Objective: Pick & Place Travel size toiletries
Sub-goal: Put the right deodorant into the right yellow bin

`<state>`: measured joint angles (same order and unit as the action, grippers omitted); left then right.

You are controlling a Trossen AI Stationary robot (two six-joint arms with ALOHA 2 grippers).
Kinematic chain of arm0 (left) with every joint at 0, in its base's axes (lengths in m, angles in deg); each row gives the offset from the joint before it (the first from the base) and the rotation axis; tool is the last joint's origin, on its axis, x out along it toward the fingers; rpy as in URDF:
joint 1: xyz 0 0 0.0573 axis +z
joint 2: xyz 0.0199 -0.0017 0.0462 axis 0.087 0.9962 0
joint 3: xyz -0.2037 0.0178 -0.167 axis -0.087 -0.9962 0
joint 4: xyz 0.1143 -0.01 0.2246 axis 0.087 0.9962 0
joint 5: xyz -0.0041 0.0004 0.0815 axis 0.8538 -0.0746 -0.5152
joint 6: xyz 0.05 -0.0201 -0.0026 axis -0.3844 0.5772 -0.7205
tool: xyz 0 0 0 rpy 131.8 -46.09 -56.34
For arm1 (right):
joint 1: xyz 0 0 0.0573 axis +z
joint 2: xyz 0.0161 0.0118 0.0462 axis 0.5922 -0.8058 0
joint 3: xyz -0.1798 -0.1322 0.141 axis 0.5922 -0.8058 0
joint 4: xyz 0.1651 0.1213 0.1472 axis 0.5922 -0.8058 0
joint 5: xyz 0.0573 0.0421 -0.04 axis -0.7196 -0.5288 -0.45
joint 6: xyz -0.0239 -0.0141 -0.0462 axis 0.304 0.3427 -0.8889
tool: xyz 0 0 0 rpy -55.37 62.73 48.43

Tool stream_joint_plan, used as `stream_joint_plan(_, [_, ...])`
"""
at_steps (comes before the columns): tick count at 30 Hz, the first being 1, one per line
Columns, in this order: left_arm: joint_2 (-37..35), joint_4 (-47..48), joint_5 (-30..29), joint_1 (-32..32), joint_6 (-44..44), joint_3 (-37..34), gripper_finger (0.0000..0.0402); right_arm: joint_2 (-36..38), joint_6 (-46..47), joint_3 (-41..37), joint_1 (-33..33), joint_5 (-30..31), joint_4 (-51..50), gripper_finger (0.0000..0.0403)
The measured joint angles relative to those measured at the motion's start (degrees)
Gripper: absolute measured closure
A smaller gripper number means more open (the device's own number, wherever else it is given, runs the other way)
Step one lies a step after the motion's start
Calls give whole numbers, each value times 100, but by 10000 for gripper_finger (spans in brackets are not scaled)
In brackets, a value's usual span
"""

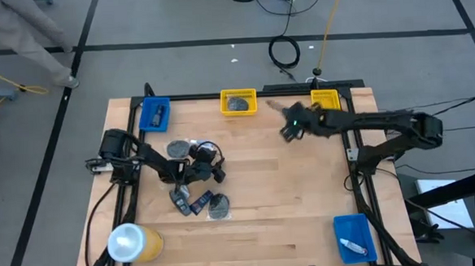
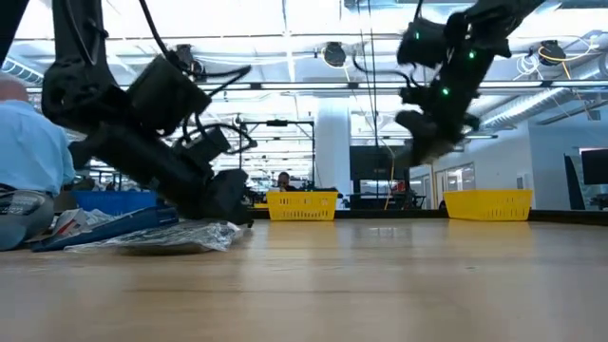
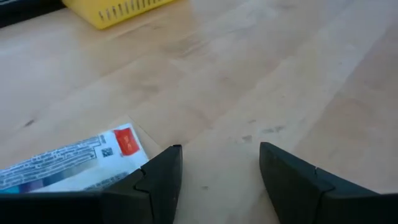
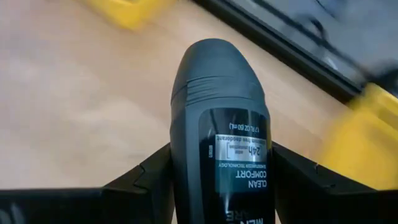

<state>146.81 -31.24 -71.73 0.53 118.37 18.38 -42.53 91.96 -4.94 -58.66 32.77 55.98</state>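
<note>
The right end effector pinches a black deodorant bottle above the bench, while the left end effector stands spread, low beside the toiletry pile.

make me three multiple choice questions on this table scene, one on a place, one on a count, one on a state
1. Where is the grey round flat disc?
A. in a yellow plastic bin at the far edge
B. in the near blue bin
C. on the big yellow roll

2. How many blue plastic bins stand on the wooden table?
A. one
B. two
C. four

3. What is the right gripper doing?
A. hanging open and empty
B. gripping a white tube
C. closed on a black oblong deodorant bottle

Answers: 1 A, the high view shows the disc inside that bin. 2 B, one sits far left, one near right. 3 C, the right wrist view shows both fingers against the bottle.
</note>
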Motion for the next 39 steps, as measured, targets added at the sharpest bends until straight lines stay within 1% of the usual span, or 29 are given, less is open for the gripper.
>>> stream_joint_plan(3, [45, -18, 54, 100, 43, 2, 190, 47, 192, 63, -643, 2, -677, 209])
stream_joint_plan(9, [32, -3, 187, 101, 21, 4, 190, -71, 178, 81, -1779, -14, -1043, 209])
stream_joint_plan(13, [32, 26, 202, 68, 0, 4, 190, -131, 210, 81, -2299, -22, -1135, 209])
stream_joint_plan(18, [35, 44, 242, 62, 15, 2, 190, -318, 197, 81, -2781, -51, -1085, 202])
stream_joint_plan(22, [37, 61, 255, 23, 47, 2, 190, -630, -59, 83, -3071, -345, -824, 205])
stream_joint_plan(27, [37, 60, 290, -48, 47, 2, 190, -981, -156, 83, -3251, -329, -602, 198])
stream_joint_plan(32, [37, 58, 298, -71, 63, 2, 190, -1143, -214, 83, -3259, -326, -510, 198])
stream_joint_plan(39, [37, 58, 310, -98, 108, 2, 190, -1136, -326, 70, -3257, -325, -472, 188])
